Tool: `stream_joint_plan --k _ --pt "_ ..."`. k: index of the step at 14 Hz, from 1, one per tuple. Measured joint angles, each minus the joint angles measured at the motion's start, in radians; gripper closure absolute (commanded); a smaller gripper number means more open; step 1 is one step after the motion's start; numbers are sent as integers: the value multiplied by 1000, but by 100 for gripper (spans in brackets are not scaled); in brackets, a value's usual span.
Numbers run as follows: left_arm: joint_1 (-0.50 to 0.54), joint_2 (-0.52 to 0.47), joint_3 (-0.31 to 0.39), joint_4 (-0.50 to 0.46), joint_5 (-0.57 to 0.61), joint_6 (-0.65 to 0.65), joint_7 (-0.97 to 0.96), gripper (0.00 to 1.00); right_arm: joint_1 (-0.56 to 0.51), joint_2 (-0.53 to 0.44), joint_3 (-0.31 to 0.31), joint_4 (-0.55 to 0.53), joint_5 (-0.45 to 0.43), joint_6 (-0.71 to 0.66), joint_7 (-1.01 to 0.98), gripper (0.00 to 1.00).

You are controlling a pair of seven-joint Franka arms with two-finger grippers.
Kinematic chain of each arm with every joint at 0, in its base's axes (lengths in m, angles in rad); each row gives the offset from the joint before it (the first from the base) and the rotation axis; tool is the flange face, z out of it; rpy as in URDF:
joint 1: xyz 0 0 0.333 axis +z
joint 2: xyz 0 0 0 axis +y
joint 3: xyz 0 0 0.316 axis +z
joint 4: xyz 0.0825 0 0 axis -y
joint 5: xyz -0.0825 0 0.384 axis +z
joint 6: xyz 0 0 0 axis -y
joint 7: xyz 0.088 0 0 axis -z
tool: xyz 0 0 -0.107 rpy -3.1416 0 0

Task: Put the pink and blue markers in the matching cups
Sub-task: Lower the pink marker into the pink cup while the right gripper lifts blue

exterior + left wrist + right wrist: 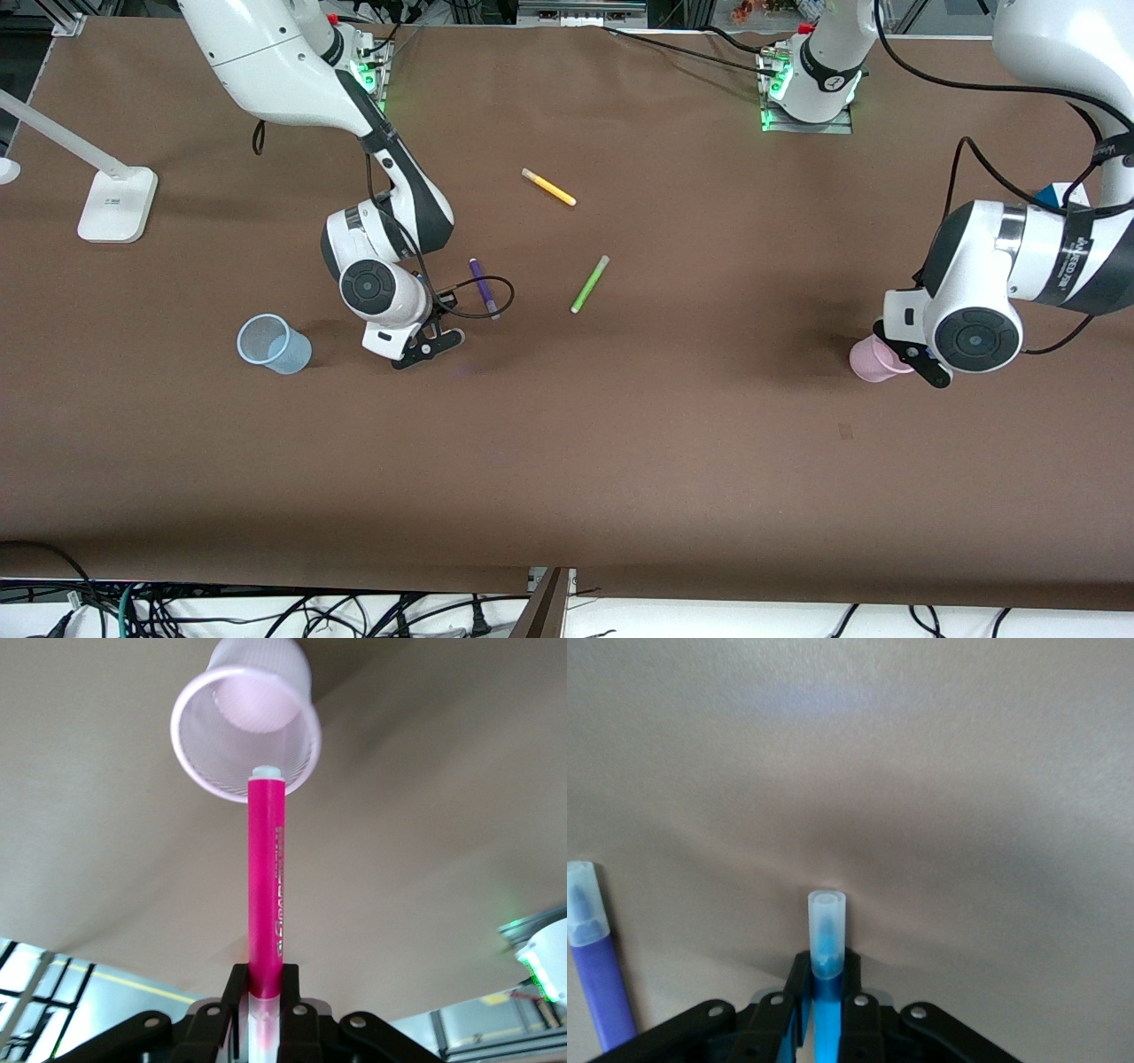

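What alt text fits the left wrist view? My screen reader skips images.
The left gripper holds the pink marker upright, its tip at the rim of the pink cup standing on the brown table.

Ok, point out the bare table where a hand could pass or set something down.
Widest bare stretch: the brown table nearer the front camera than both cups, between blue cup and pink cup. Crowded: around the right gripper, holding the blue marker beside the purple pen, with green pen and yellow pen nearby. The left gripper, holding the pink marker, blocks the pink cup.
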State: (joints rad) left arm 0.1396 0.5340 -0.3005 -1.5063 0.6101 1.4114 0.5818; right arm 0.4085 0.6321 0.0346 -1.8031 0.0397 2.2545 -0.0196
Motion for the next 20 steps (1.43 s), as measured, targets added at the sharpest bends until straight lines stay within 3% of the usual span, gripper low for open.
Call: stream_joint_plan --k 4,10,11,13,20 --pt "0 88 14 73 46 0 38 100 0 -44 -23 23 -1 1 -66 100" --pt "-14 166 15 95 95 -1 36 97 -21 -179 -169 124 11 -182 -450 100" --pt "-17 174 15 97 95 0 26 71 -31 -192 -178 128 40 -192 -501 100" --pt "-32 185 14 97 96 0 8 0 -59 -205 -186 128 103 -197 -618 100" --pt "-51 181 8 143 95 -4 -24 0 -158 -207 -216 128 251 -200 -996 100"
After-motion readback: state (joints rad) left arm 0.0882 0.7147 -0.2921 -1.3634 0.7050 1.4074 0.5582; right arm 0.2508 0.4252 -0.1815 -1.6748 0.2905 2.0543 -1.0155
